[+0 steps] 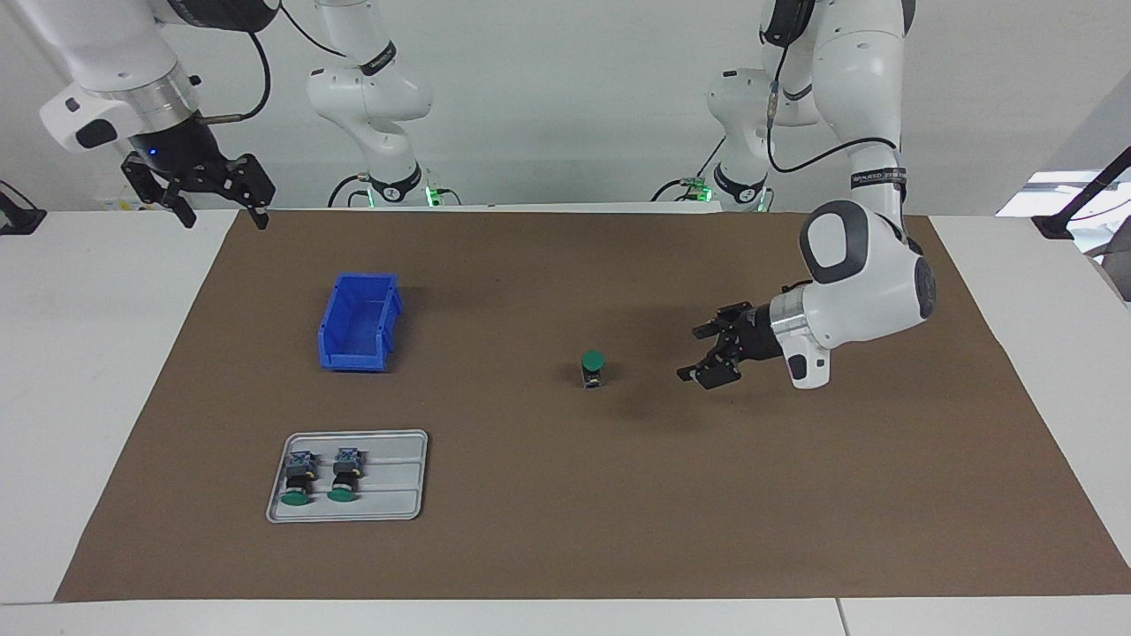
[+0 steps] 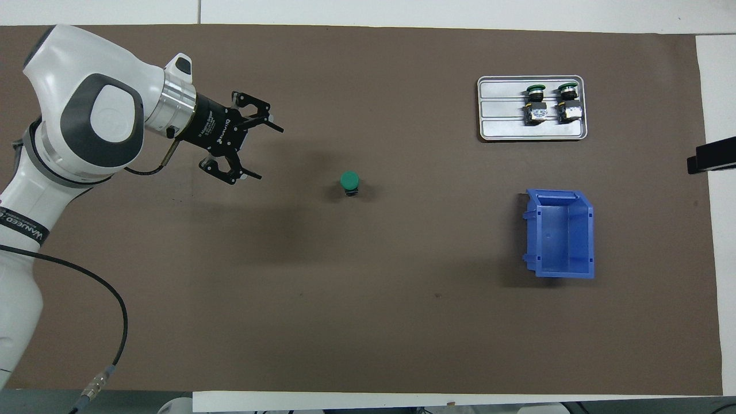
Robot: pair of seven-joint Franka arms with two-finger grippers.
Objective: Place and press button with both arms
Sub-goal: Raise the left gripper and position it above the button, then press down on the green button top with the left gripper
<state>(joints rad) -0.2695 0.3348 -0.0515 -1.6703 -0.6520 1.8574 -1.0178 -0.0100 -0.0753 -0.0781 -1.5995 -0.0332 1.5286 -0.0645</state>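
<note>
1. Broadly, a brown mat (image 1: 565, 530) covered most of the white table (image 1: 97, 353), and everything sat on it.
2. The left arm (image 1: 861, 274) reached low over the mat toward its own end of the table; its claw, the left gripper (image 1: 700, 353), pointed sideways at the button with its fingers spread and nothing between them, near the button but apart from it.
3. The right arm (image 1: 106, 79) waited raised at its own end, and the right gripper (image 1: 221, 212) hung by the mat's edge at that end, fingers released and empty.
4. A blue bin (image 1: 358, 322) stood toward the right arm's end of the table, open side up, with nothing inside it.
5. A grey tray (image 1: 389, 495) lay farther from the robots than the bin, holding two spare buttons (image 1: 320, 477) side by side on their sides, green caps pointing away from the robots.
6. The button (image 1: 592, 368) stood upright on the mat around the middle of the table, green cap on top, between the left gripper and the bin, touching neither.
7. The facing view alone showed the right arm and its whole gripper, plus both arm bases; the overhead view showed only the left arm and a bit of the right gripper, but it looked straight into the bin's bare floor and gave the grooves of the tray clearly.
</note>
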